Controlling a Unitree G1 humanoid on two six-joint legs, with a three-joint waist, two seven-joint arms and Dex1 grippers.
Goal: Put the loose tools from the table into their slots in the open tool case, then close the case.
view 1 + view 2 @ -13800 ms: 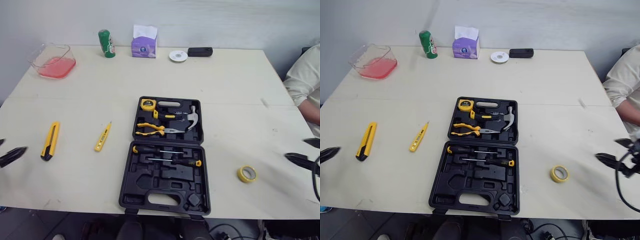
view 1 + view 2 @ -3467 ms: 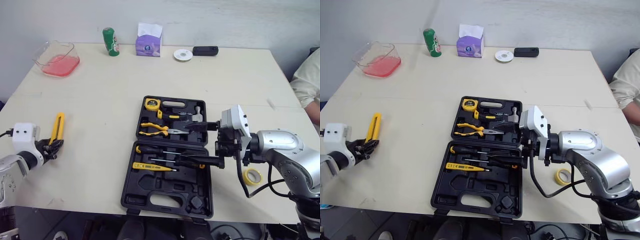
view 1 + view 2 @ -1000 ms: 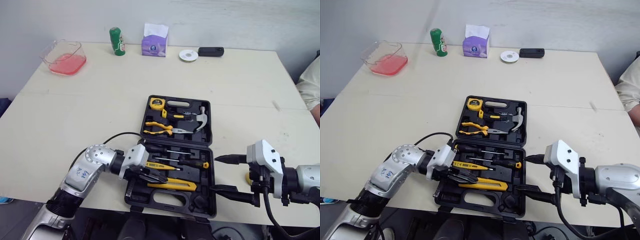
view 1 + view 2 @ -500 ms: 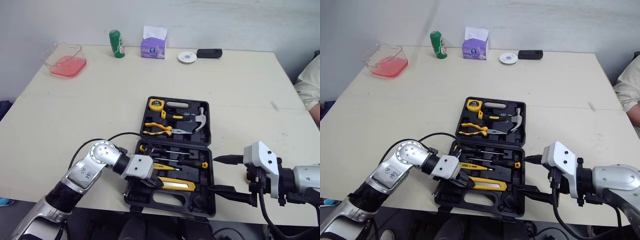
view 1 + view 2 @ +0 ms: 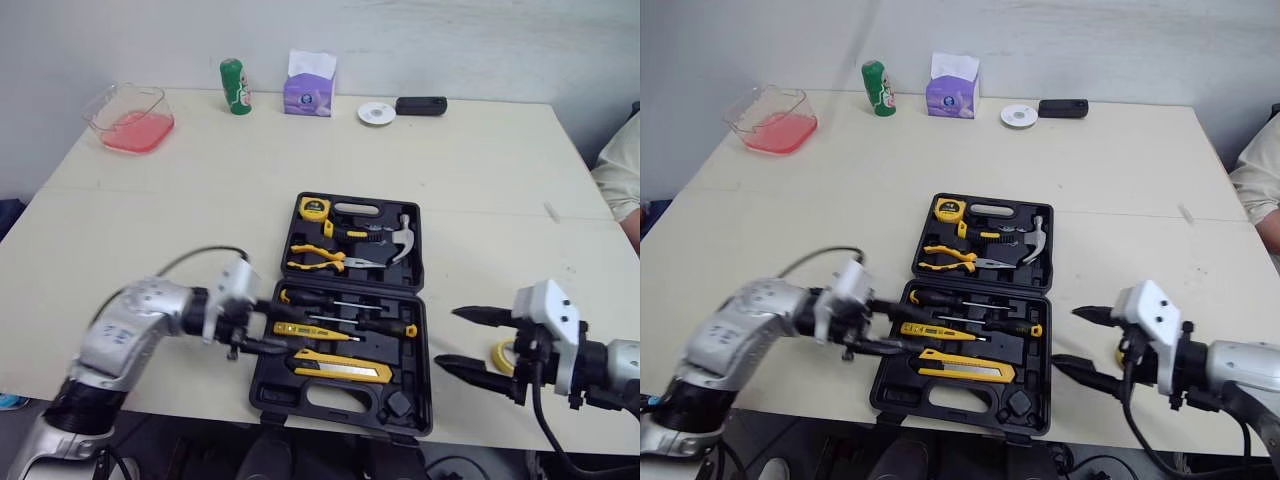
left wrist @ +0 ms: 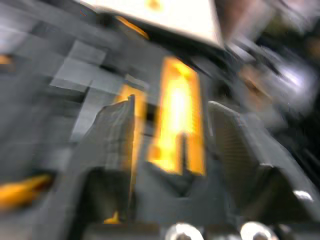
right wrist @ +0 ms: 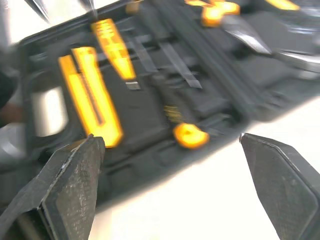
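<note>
The utility knife (image 5: pixel 343 364) and the tester pen (image 5: pixel 300 330), formerly loose on the left side of the table (image 5: pixel 150 220), now lie in the front half of the tool case (image 5: pixel 412 355). The left gripper (image 5: pixel 272 328), over the knife half a second ago, has drawn back to the case's left edge, fingers apart and empty. The right gripper (image 5: pixel 447 338) has shifted slightly right, away from the case, fingers spread.

- Head eyes: side by side, well back, looking forward and down at the table (image 5: pixel 480 170); both take in the whole case (image 5: pixel 278 388).
- Left wrist: looks along the left claw (image 6: pixel 171 102), close over the case.
- Right wrist: looks along the right claw (image 7: pixel 170 139), with the same case just ahead.
</note>
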